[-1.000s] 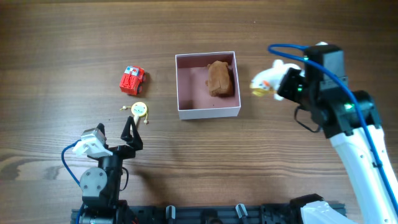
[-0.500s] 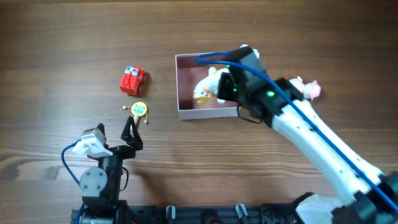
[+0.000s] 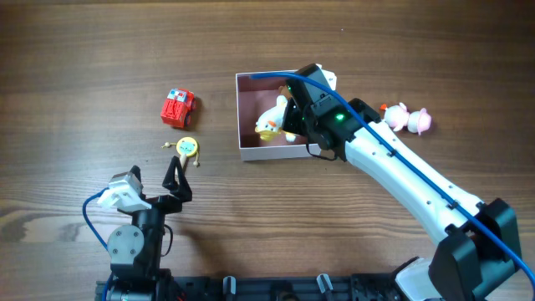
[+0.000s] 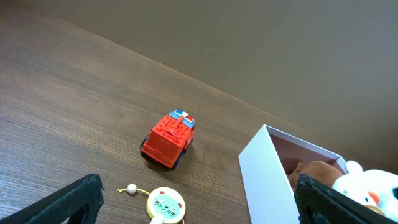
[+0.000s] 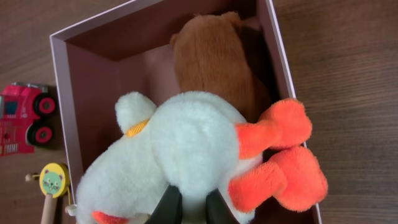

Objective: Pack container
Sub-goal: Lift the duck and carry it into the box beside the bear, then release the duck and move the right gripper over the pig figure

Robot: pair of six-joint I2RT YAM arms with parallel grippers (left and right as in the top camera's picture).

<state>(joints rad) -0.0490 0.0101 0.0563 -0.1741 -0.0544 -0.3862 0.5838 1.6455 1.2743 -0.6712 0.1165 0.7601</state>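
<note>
The container (image 3: 244, 100), a shallow white box with a pink inside, stands mid-table. A brown plush (image 5: 211, 56) lies against its far right wall. My right gripper (image 5: 189, 205) is shut on a white plush duck (image 5: 186, 137) with orange feet and holds it over the container's (image 5: 93, 87) inside. From overhead the duck (image 3: 270, 122) hangs above the box's front half, with the right gripper (image 3: 289, 117) just right of it. My left gripper (image 3: 175, 180) rests open near the front left with nothing between its fingers. Its wrist view shows the container's white wall (image 4: 267, 177) at the lower right.
A red toy truck (image 3: 177, 108) and a yellow cat-face rattle (image 3: 188, 147) lie left of the container. One small pink toy lies to its right, behind the right arm. The left arm's base stands at the front edge.
The right arm has swung left from beside the container to over it, carrying the duck. The pink toy has come into sight. The left arm has not moved.
</note>
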